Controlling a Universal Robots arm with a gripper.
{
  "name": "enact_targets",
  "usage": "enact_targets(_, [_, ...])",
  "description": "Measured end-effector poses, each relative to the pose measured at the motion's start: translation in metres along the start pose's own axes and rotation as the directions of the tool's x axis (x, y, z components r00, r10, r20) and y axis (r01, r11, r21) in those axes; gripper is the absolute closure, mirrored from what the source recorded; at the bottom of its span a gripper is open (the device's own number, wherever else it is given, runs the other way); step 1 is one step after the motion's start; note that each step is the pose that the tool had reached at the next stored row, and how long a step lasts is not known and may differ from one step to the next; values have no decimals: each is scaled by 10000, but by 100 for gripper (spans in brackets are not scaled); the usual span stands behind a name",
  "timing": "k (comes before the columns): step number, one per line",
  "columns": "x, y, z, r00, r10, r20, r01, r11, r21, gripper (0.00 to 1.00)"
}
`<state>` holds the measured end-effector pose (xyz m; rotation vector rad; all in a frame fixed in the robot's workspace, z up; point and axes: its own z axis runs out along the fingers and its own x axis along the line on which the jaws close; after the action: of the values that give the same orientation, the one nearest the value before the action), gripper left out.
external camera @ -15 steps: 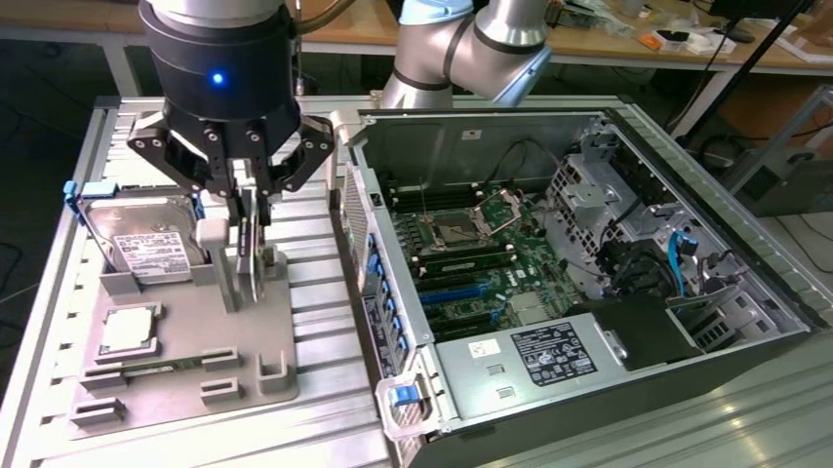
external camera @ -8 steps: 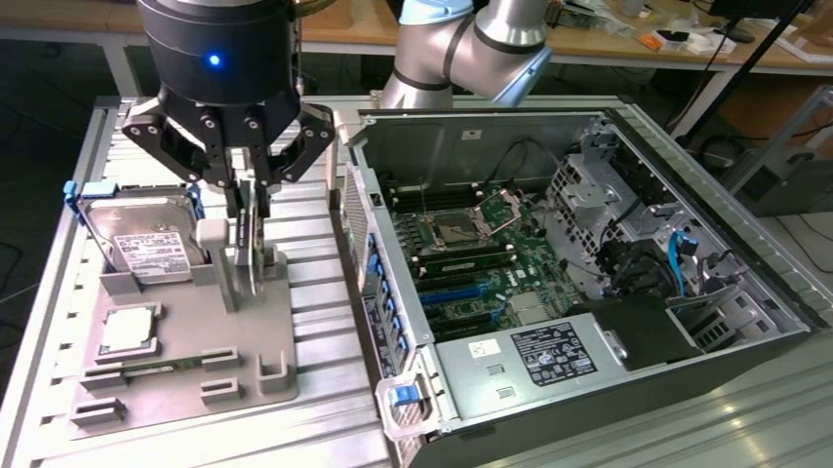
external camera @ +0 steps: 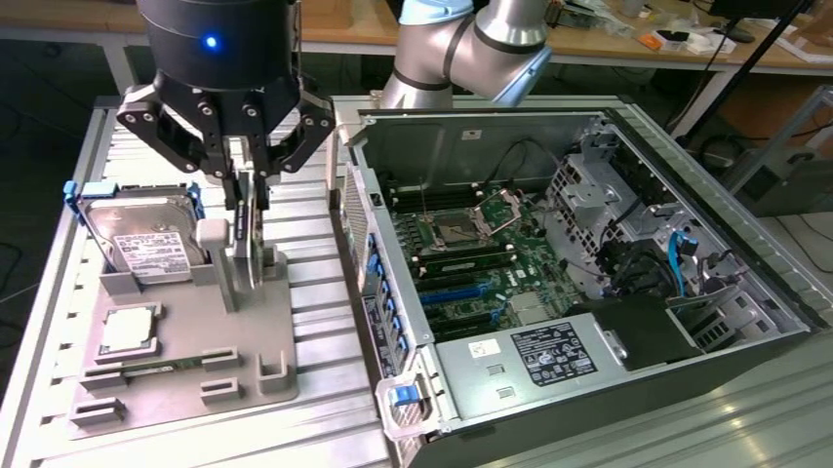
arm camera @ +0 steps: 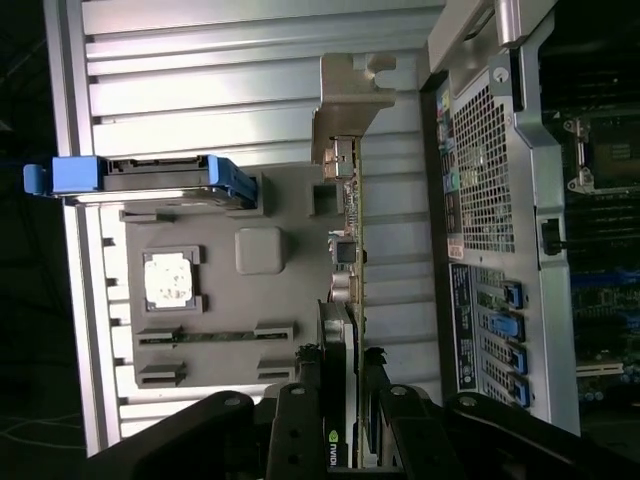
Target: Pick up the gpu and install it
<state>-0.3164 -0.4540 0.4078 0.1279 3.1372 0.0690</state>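
The gpu (external camera: 250, 242) stands on edge in the grey holder tray (external camera: 176, 395) on the exterior view's left, its silver end bracket (arm camera: 352, 95) pointing away from the arm. My gripper (external camera: 248, 200) reaches straight down over it, with one finger on each side of the card, shut on it. In the wrist view the gpu (arm camera: 352, 210) runs edge-on from the bracket down into my gripper (arm camera: 338, 405), its black face pinched between the fingers (arm camera: 300, 415). Its lower edge is still at the holder's slot.
An open computer case (external camera: 729, 322) lies on the exterior view's right, motherboard (external camera: 489, 258) exposed with blue slots (external camera: 450, 290). On the tray sit a hard drive (external camera: 146, 239) in a blue bracket, a square processor (external camera: 131, 329) and a memory stick (external camera: 156, 367).
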Motion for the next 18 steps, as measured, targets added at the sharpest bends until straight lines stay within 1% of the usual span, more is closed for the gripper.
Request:
enact_targets(1, [0, 1, -25, 10000, 0, -1, 0, 10000, 1, 73])
enact_targets(6, [0, 4, -89, 10000, 0, -3, 0, 10000, 1, 73])
enact_targets(14, [0, 7, -152, 10000, -1, -2, 1, 10000, 6, 73])
enact_targets(18, [0, 7, -155, 10000, 0, -3, 0, 10000, 8, 73])
